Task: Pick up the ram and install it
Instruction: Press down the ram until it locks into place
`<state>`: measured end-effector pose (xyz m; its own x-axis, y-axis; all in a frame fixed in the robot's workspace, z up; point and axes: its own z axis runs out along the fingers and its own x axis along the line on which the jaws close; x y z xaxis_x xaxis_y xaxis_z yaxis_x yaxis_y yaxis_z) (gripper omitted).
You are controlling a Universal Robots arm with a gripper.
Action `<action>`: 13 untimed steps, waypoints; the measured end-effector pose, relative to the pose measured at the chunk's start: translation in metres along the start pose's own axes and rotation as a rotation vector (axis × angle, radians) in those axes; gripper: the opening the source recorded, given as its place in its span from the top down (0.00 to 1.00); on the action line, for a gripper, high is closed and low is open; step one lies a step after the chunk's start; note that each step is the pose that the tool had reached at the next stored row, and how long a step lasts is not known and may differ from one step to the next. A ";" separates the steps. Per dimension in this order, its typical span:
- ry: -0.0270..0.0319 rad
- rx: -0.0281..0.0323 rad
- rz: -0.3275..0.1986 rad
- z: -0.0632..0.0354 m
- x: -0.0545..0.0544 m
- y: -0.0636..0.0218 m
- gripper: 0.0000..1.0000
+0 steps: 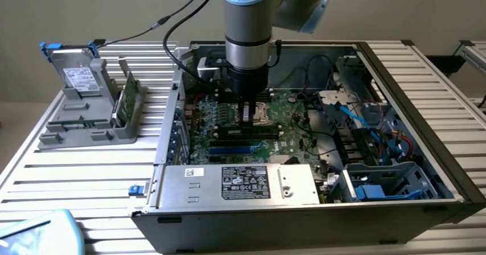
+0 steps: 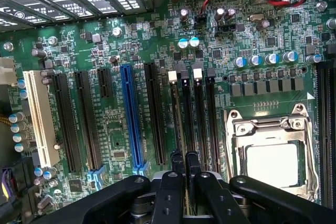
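My tool point(image 1: 247, 114) was down inside the open computer case point(image 1: 425, 112), directly over the motherboard point(image 2: 121, 129). Its fingers point(image 2: 178, 163) were drawn nearly together, clamped on the ram point(image 1: 249, 111), which stood on edge between them. The stick hung just above the memory slots point(image 2: 189, 114), with the CPU socket point(image 2: 273, 156) close beside the tool. Well away from the tool, outside the case on the worktop point(image 1: 76, 175), a grey holder point(image 1: 91, 124) carried a hard drive point(image 1: 79, 75) and a green card point(image 1: 127, 98).
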<state>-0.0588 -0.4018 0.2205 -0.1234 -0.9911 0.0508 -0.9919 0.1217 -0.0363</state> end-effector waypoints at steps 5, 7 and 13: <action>0.0023 -0.0002 0.000 0.0000 0.000 -0.0006 0.86; 0.0032 0.0002 0.000 0.0000 -0.001 -0.0009 0.86; 0.0039 0.0002 0.000 0.0000 -0.001 -0.0012 0.86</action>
<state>-0.0575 -0.4012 0.2205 -0.1235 -0.9908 0.0547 -0.9919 0.1216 -0.0365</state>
